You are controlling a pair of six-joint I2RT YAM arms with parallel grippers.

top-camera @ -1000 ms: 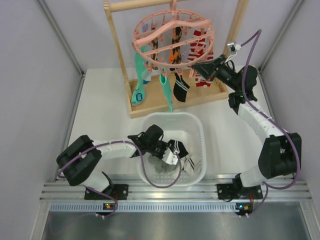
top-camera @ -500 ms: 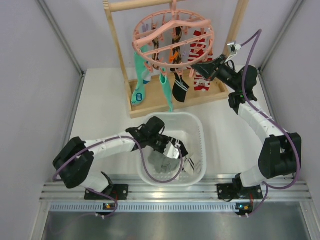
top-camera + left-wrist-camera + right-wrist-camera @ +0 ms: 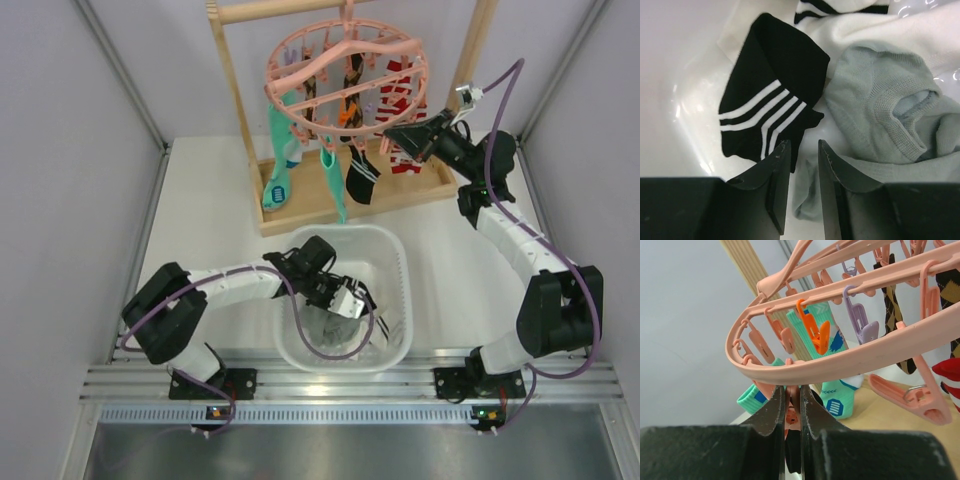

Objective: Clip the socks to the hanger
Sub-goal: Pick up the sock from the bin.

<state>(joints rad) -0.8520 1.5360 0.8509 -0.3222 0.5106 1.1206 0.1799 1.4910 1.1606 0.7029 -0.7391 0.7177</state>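
Now, left claw [image 3: 800, 146] over striped sock [image 3: 772, 107], right claw [image 3: 792, 390] pinching peg [image 3: 791, 416]

The place looks like a robotics lab test cell. A bare white desk [image 3: 205, 215] is boxed in by plain grey partition panels [image 3: 70, 170]. A left arm [image 3: 225, 285] and a right arm [image 3: 510, 238], trailing purple cables [image 3: 504, 92], are bolted to an aluminium mounting rail [image 3: 340, 385].

The tub [image 3: 345, 231] stood on the table [image 3: 210, 230] just before the frame rack [image 3: 300, 215], between the two arms. The hanger [image 3: 850, 360] hung from the rack's top bar, with hung socks [image 3: 360, 175] dangling beneath it. The left gripper [image 3: 802, 147] sat inside the tub over loose socks [image 3: 335, 335], one lying ahead-left of its fingertips, another ahead-right. The right gripper [image 3: 791, 390], right of the hanger, closed around a clip peg [image 3: 791, 415] under its rim.
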